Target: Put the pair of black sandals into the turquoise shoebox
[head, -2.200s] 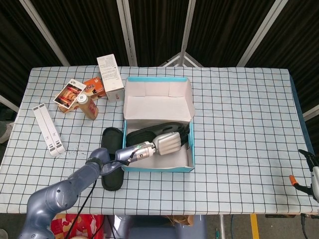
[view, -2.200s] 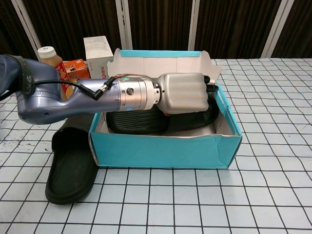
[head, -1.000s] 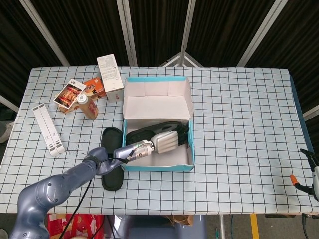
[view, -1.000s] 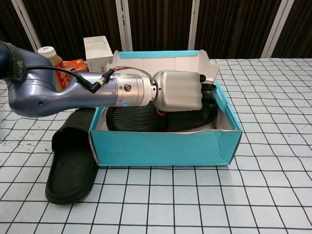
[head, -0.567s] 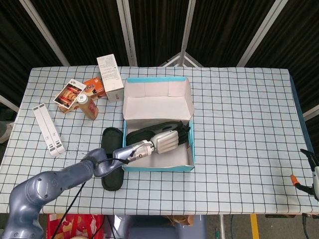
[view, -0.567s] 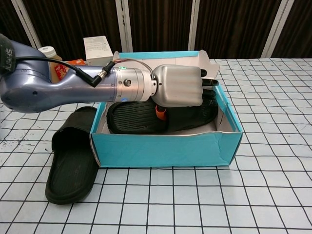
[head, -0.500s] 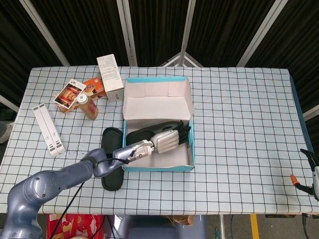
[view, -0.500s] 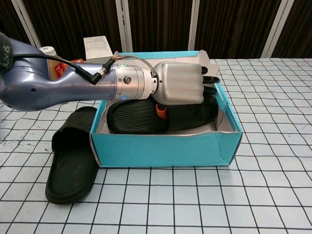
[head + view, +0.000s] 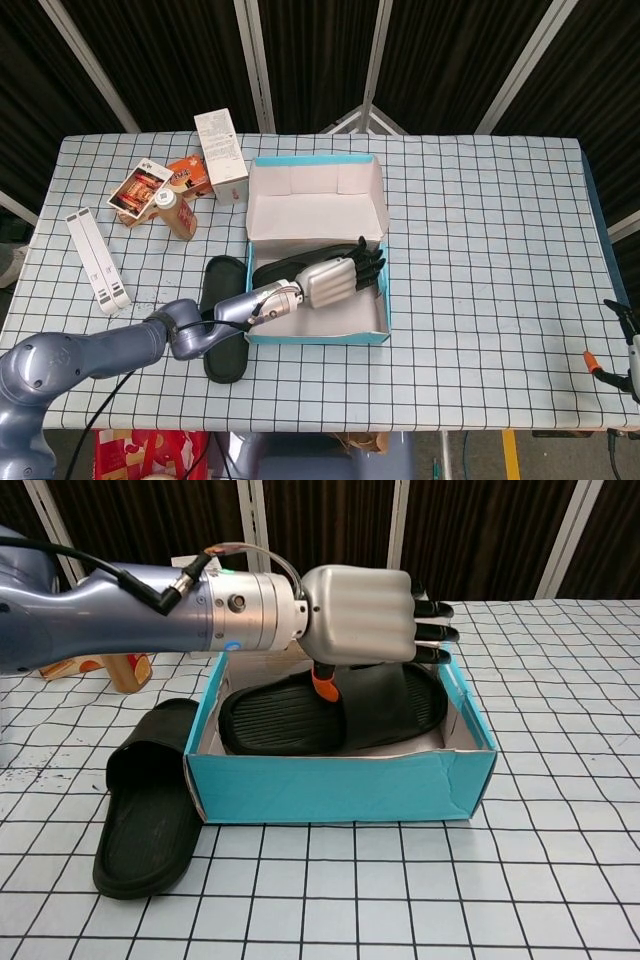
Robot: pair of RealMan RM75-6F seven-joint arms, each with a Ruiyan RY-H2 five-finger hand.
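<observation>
Left robot hand (image 9: 360, 615): we see it above the turquoise shoebox (image 9: 340, 780), fingers extended, holding nothing.
Sandal in box (image 9: 330, 712): ribbed rubber, tipped on its side against the back wall.
Second sandal (image 9: 150, 800): on the worktop near its front edge, just left of the box.
Risk: we judge the cardboard wall could snag.
Right robot hand: open and empty at the table's right edge.

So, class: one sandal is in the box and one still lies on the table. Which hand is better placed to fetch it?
Left. The left hand hovers empty over the box, and the second sandal lies just beside it on that side. The right hand sits at the right table edge.
</observation>
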